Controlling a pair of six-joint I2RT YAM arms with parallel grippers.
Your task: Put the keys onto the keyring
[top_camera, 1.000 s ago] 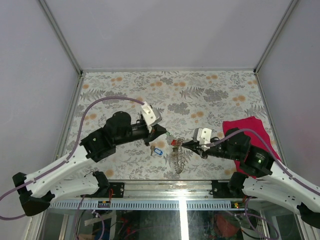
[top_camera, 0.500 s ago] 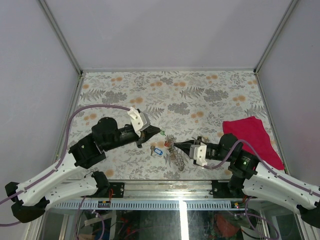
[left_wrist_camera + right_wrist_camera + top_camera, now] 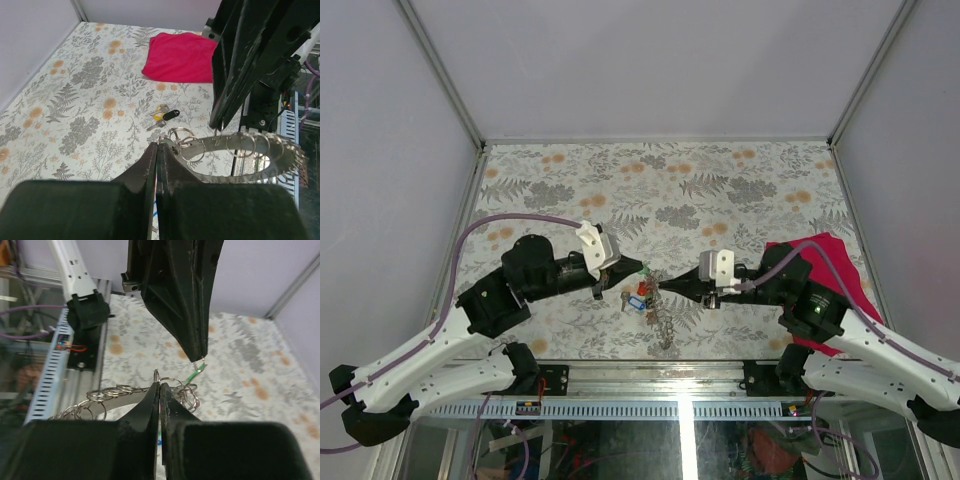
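Over the table (image 3: 750, 180) the right gripper (image 3: 667, 286) is clamped on the keyring (image 3: 156, 374), its chain (image 3: 661, 322) trailing toward the near edge. The left gripper (image 3: 636, 268), just beside, pinches a green key (image 3: 199, 368) (slanting down ringward, I'd say). Spare keys (image 3: 635, 298) lie beneath.

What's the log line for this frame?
left hand: shut on green key | right hand: shut on keyring | loose keys: on table
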